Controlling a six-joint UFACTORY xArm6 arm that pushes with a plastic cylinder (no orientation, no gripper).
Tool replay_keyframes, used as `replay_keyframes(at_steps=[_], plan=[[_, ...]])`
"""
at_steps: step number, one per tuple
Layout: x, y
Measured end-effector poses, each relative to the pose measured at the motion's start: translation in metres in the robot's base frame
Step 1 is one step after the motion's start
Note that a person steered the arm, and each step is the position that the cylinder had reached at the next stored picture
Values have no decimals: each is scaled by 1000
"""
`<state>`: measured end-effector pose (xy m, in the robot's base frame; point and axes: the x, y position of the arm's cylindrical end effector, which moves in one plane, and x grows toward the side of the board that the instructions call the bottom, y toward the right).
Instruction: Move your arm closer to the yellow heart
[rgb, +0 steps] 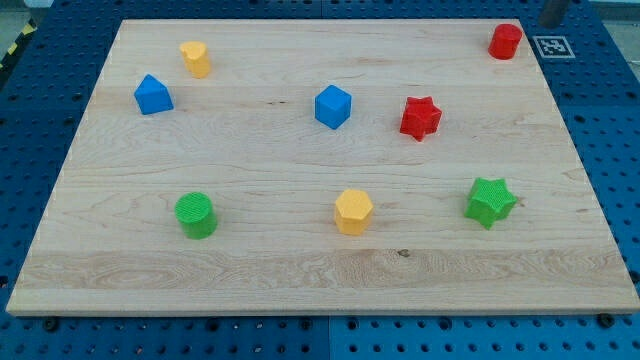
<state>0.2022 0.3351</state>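
The yellow heart (196, 58) stands near the top left of the wooden board (300, 270). A dark rod end shows at the view's top right edge, just off the board. My tip (551, 21) is there, right of the red cylinder (506, 41) and far to the right of the yellow heart. It touches no block.
A blue triangular block (152, 94) lies below and left of the heart. A blue cube (333, 106) and a red star (420, 117) are mid-board. A green cylinder (196, 215), a yellow hexagonal block (353, 211) and a green star (490, 201) line the lower part. A marker tag (551, 45) sits off the top right corner.
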Motion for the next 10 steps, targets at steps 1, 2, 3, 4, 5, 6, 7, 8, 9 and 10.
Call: replay_keyframes(at_steps=[1, 2, 3, 4, 5, 6, 7, 8, 9, 10], plan=[[21, 0], [50, 0], [105, 0], [139, 0], [140, 0], [140, 0], [142, 0], [147, 0], [148, 0], [148, 0]])
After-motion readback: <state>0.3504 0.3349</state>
